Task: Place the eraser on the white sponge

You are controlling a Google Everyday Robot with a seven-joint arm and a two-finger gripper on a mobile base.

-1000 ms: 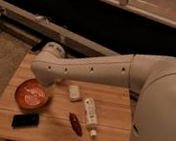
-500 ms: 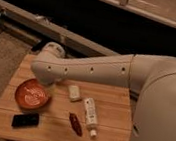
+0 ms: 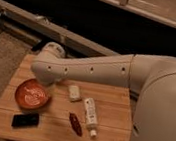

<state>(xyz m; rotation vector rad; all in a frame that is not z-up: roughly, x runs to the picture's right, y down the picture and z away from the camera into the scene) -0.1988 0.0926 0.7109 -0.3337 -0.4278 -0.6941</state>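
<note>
The claw sits out of sight beneath the rounded end of the arm [image 3: 49, 66], over the back-left part of the bench [image 3: 117, 98]. It is spread wide and grips nothing. Just below it stands the orange bowl [image 3: 32, 95]. The eraser [image 3: 25, 120] lies flat past the bowl, near the bench's front-left corner and well apart from the claw. The white sponge [image 3: 74, 92] rests nearer, just right of the arm's end. Beyond it lie a white tube [image 3: 90, 115] and a dark red oblong thing [image 3: 76, 124].

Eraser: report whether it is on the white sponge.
Not on it. The eraser lies in front of the orange bowl, apart from the white sponge; the gripper hangs by that bowl.
</note>
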